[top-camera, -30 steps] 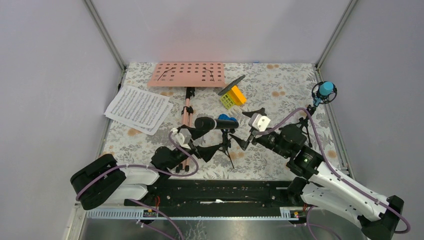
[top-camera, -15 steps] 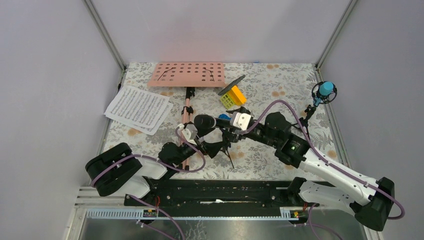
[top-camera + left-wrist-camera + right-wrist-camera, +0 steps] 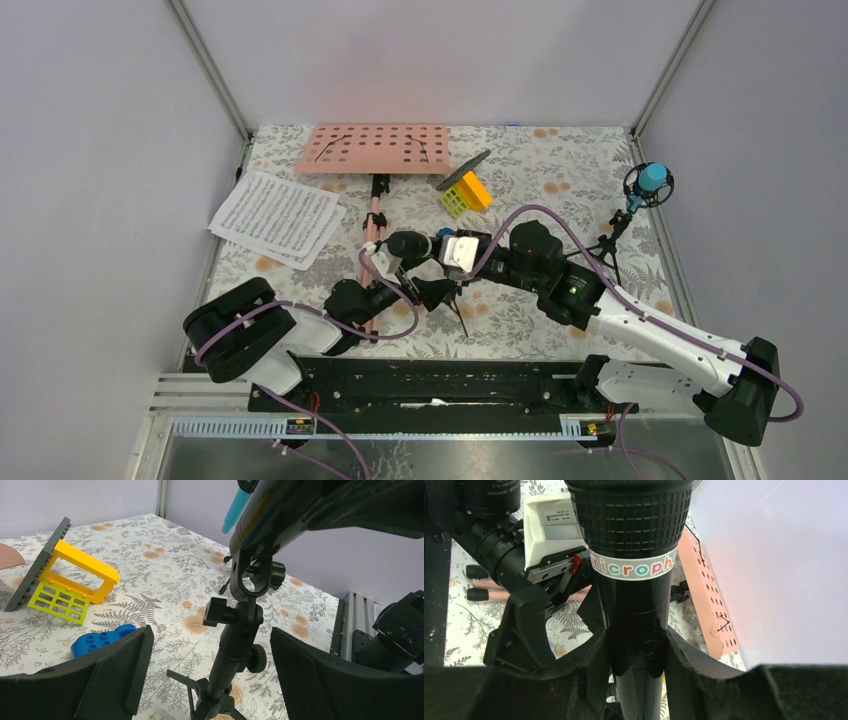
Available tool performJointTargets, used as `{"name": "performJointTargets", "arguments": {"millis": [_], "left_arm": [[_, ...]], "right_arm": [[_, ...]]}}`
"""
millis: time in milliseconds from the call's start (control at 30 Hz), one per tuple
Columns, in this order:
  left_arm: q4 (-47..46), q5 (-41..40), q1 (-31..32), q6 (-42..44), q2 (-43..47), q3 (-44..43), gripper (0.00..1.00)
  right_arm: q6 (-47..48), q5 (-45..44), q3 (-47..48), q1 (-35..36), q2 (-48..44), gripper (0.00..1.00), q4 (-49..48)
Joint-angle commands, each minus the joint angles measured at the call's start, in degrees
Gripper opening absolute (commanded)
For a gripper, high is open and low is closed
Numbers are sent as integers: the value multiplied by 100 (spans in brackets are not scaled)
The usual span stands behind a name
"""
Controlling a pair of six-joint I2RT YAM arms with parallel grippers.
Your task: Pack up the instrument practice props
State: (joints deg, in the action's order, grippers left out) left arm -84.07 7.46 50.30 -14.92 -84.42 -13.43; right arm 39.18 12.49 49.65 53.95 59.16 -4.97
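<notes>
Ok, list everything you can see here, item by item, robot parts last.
music stand: one, pink, lying flat at the far edge
sheet music: a few pages, white, far left
black mic: one, black, centre
blue mic: one, blue, far right
tripods: two, black, one under each mic
toy block: one, yellow and green, right of the music stand
toy brick: one, blue, beside the black mic
left gripper: black, open around a tripod
right gripper: black, shut on the black mic
</notes>
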Motion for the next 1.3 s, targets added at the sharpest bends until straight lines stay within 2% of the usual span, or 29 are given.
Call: {"name": "performJointTargets", "arguments": {"millis": [0, 200, 533, 667, 800, 900, 1067, 1267], "left_arm": [[-603, 1, 6, -77, -131, -224, 91], [-615, -26, 13, -111, -293, -365, 89], [-640, 205, 12, -236, -647, -542, 64], [-645, 268, 6, -264, -736, -573, 44], [-641, 347, 13, -249, -794, -573, 19], [-639, 379, 13, -257, -841, -581, 8], [-514, 431, 14, -241, -871, -602, 0], [-479, 436, 9, -244, -895, -617, 0]], "right_arm": [[156, -137, 298, 79, 19, 25, -8], [69, -41, 339, 87, -11, 0, 99], [-79, 91, 513, 98, -9, 0, 257], [-154, 119, 574, 122, -65, 0, 276], [-211, 201, 676, 149, -104, 0, 281], [-223, 279, 834, 199, -101, 0, 312], [-160, 302, 1150, 383, -30, 0, 448], [-482, 77, 1402, 528, 10, 0, 385]]}}
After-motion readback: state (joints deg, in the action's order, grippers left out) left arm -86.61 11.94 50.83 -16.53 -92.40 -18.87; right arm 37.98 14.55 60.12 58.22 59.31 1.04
